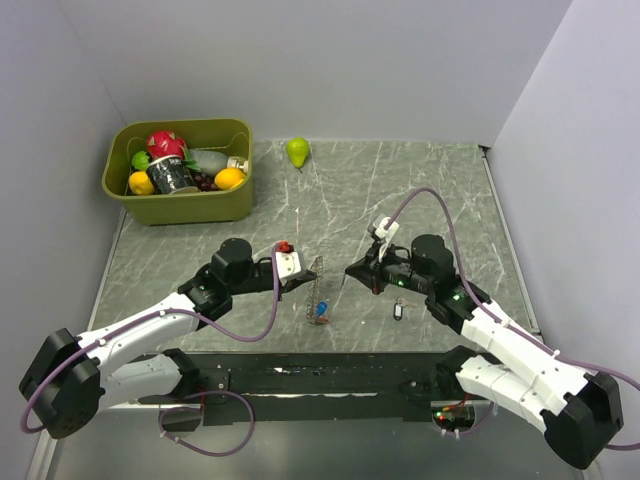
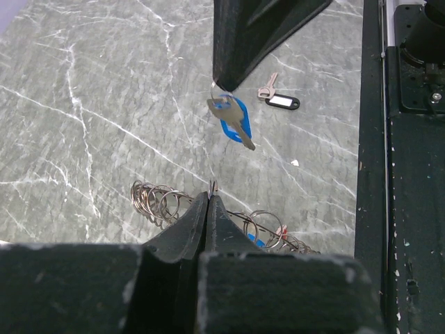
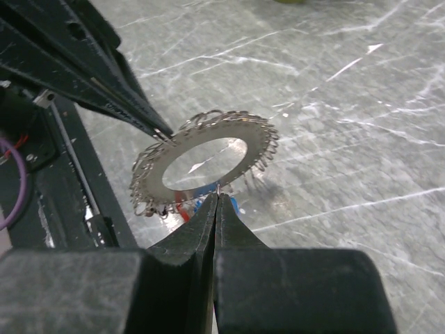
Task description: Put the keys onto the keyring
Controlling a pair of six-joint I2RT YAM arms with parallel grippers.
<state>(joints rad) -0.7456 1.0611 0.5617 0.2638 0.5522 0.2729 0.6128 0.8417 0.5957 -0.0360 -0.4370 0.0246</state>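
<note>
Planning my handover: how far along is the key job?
Seemingly done: a red tag and a blue tag hang at the keyring, which the left claw pinches by its rim. In hand: the right claw is shut on a blue key, held apart from the keyring. Left: the dark-tag key lies on the table.

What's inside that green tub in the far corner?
The green tub holds toy-like food: a red fruit, a yellow lemon, an orange-yellow fruit, a dark can and a pale bottle. Whatever lies beneath them is covered.
</note>
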